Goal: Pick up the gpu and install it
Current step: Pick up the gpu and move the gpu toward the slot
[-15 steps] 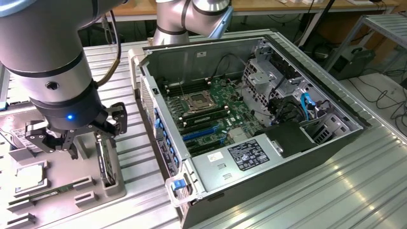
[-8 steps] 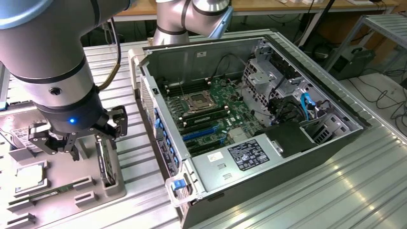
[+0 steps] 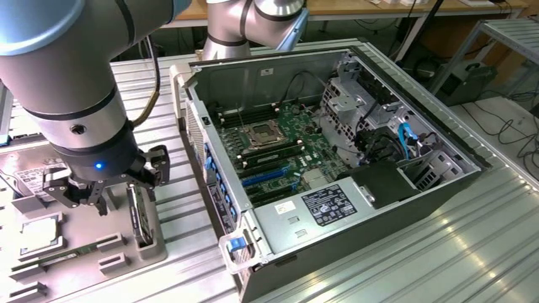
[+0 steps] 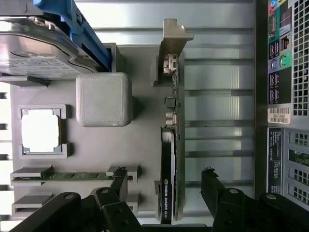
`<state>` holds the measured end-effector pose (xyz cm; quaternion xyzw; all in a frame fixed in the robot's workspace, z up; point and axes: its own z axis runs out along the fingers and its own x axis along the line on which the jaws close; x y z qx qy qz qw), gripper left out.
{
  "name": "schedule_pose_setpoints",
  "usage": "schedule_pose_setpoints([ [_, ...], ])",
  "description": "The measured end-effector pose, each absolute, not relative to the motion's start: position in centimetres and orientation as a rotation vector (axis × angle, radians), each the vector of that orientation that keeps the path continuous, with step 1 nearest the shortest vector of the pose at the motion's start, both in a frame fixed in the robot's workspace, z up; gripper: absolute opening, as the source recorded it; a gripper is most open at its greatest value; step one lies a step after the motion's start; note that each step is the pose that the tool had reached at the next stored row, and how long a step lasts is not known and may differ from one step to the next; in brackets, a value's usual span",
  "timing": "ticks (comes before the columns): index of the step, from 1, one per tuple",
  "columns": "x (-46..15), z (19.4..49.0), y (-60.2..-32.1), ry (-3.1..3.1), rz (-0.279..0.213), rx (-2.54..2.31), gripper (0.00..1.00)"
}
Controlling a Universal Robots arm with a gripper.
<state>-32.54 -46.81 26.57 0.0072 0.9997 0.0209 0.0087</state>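
1. I see the claw (image 3: 118,189) released, jaws wide, one finger on each side of the gpu (image 4: 169,159) and holding nothing.
2. A grey block (image 4: 104,99), memory stick (image 4: 63,176), processor chip (image 4: 41,130) and hard drive (image 4: 34,48) share the grey tray (image 4: 145,72).
3. The open computer case (image 3: 337,158) lies nearby.
4. The gpu stands on edge in the tray: thin and black, with a pale bracket at one end.

Grey arm (image 3: 63,95), black fingers (image 4: 212,191), seemingly blue-lit.

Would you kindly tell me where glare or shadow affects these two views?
Exterior view: bright streaks glare off the ribbed table; wrist view: the processor is washed out white, and the grey block casts a soft shadow toward the gpu.
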Motion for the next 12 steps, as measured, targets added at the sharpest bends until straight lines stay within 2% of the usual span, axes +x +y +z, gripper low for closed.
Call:
schedule_pose_setpoints([
  [12, -32.55, 26.34, -46.54, 3.123, 0.065, 0.024, 0.72],
])
